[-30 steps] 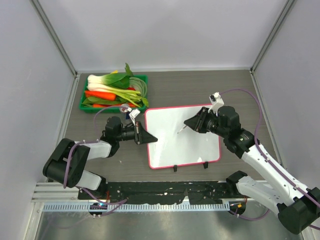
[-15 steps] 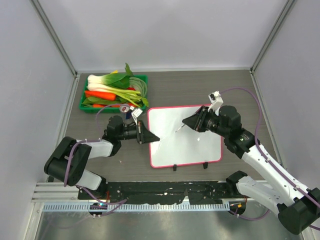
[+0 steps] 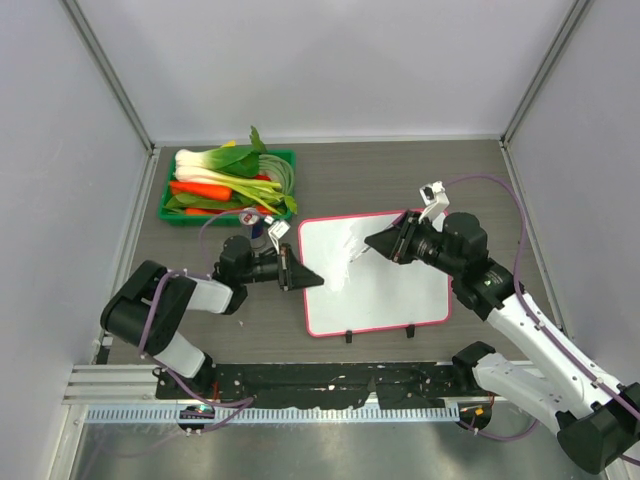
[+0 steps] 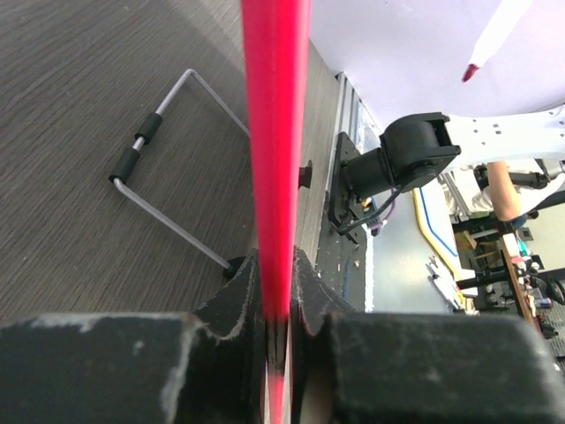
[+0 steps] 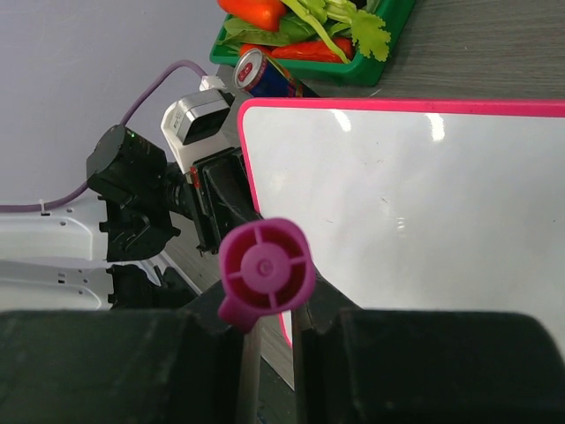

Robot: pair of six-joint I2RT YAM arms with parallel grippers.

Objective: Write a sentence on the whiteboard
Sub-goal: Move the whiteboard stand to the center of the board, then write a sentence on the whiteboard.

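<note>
- The pink-red left edge of the whiteboard (image 3: 385, 280) is clamped by the left gripper (image 3: 298, 277), its two fingers pressed tight on the frame.
- One marker (image 5: 265, 268) is pinched in the right gripper (image 3: 383, 243). A round purple end is turned toward the wrist camera, and the reddish tip is pointed at the board's far half.
- Whether the tip is touching the white face cannot be told.
- One whiteboard is counted, set right of the table's middle and reaching toward the near edge.
- Two small black feet (image 3: 350, 336) are seen on the board's near side.
- Faint grey marks are seen on the white face, but they cannot be read as letters.
- One bent wire stand (image 4: 148, 128) with two black sleeves is seen from the left wrist behind the board, over the table (image 3: 400, 175).
- One drinks can (image 5: 265, 74), red, blue and silver, is placed just beyond the left gripper, between it and the tray. Its print is too small to be read.
- One green tray (image 5: 340, 74) is set toward the far left corner of the table, well apart from the right gripper.
- The tray is filled with leafy greens (image 3: 215, 160) and at least two orange carrots (image 3: 205, 189).
</note>
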